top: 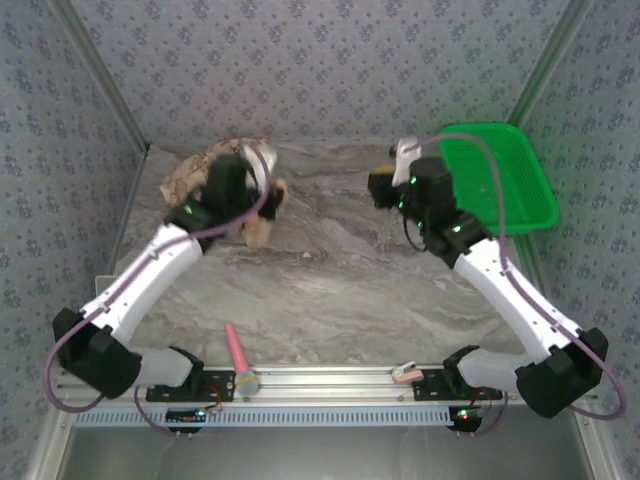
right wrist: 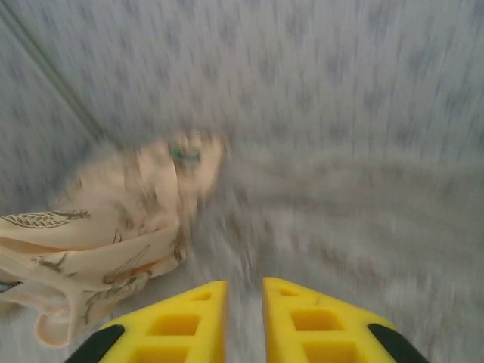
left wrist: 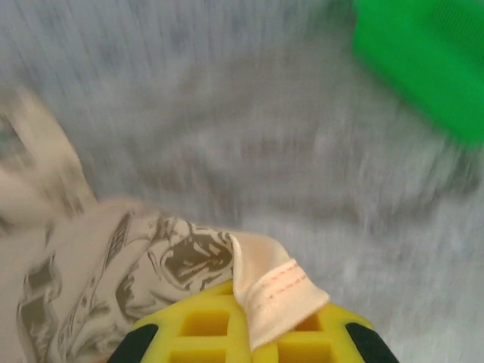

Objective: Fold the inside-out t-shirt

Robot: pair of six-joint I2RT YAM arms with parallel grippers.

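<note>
T-shirt (top: 185, 178) is lying bunched at the far left of the table (top: 330, 280), top view. Left wrist: left gripper (left wrist: 253, 310) is pinching its hem. Right wrist: right gripper (right wrist: 244, 302) is standing narrowly parted and empty, with the cloth lying beyond to the left.

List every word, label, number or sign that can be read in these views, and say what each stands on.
None can be read.
The t-shirt carries dark printed motifs, pictures rather than letters.
A bluish patch on its cloth in the right wrist view is too blurred to read.
The green basket shows no lettering.
</note>
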